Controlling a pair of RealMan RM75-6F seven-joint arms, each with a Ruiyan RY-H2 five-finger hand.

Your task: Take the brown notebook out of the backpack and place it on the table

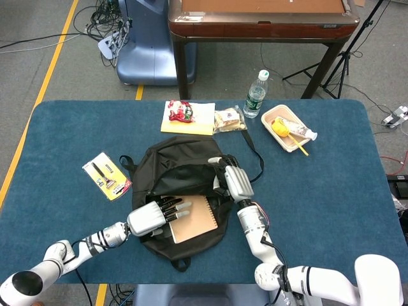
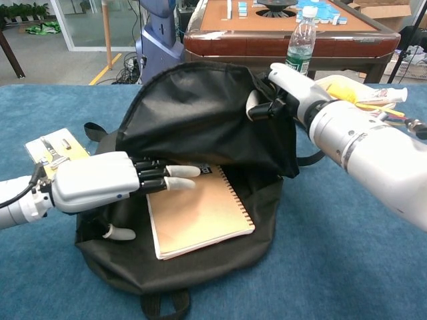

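Lying in the open mouth of the backpack [image 2: 200, 120], the notebook [image 2: 200, 217] shows its brown cover and spiral edge, its far end tucked under the raised black flap. The left hand [image 2: 100, 187] reaches in from the left, its fingers [image 2: 180, 172] stretched out flat over the notebook's far-left corner and upper edge, its thumb below and apart; whether the fingers press the cover or hover just above it cannot be told. That hand holds nothing, fingers slightly apart. In the head view the same hand [image 1: 153, 217] lies at the notebook's [image 1: 194, 218] left edge, inside the bag's opening.

The right hand [image 2: 283, 90] grips the top of the backpack flap, fingers curled round the fabric and lifting it so the bag gapes toward the chest camera. From the head view the right hand [image 1: 234, 182] sits at the bag's [image 1: 175, 162] right rim, forearm running down toward the table's near edge.

The backpack rests near the middle of the blue table [image 1: 331, 204]. Behind it a shallow tray [image 1: 288, 129] holds a yellow item and a tube. A water bottle [image 1: 255, 94] stands upright beside the tray, with a snack packet [image 1: 229, 120] and a yellow card [image 1: 187, 117] to its left. A yellow blister pack [image 1: 106, 175] lies left of the bag.
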